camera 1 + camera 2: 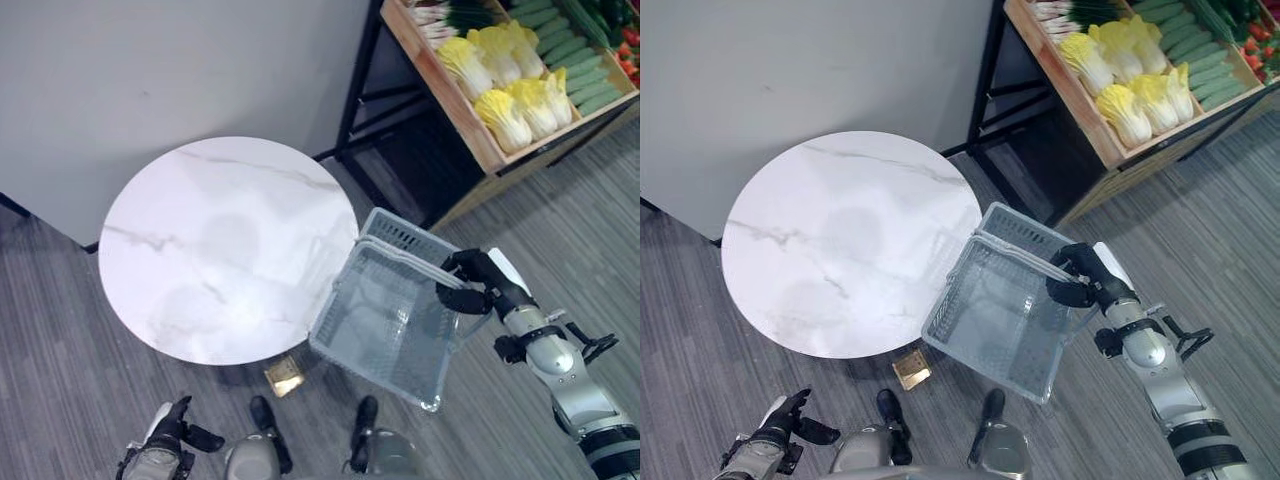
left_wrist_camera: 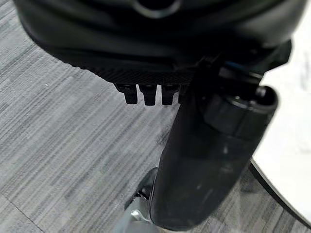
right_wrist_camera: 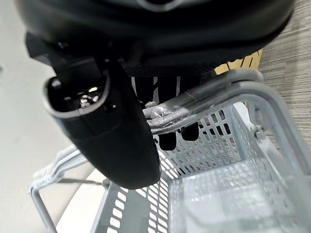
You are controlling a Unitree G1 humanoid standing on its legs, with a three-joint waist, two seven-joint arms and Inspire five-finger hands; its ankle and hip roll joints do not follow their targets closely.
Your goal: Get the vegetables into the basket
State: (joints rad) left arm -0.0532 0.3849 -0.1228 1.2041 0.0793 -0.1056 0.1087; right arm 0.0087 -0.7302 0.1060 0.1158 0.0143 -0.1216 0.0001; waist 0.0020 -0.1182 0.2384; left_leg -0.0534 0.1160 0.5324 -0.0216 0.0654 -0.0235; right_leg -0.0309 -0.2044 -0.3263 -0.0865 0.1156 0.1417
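Note:
A grey mesh basket [image 1: 372, 318] hangs tilted in the air beside the round table, with nothing in it. My right hand [image 1: 478, 280] is shut on its wire handles [image 3: 214, 90]; the fingers curl round them in the right wrist view, with the thumb [image 3: 112, 126] in front. The vegetables lie in a wooden crate [image 1: 447, 95] at the far right: yellow cabbages [image 1: 510, 85], green cucumbers [image 1: 575, 60], spring onions [image 1: 445, 15] and something red [image 1: 630, 50] at the edge. My left hand [image 1: 172, 425] hangs a little above table height at the near left, relaxed and holding nothing.
A white marble round table [image 1: 220, 250] stands to the left of the basket. A black shelf frame [image 1: 355, 90] carries the crate. A small golden box [image 1: 285, 375] lies on the grey floor under the table's near edge. A grey wall [image 1: 150, 80] stands behind the table.

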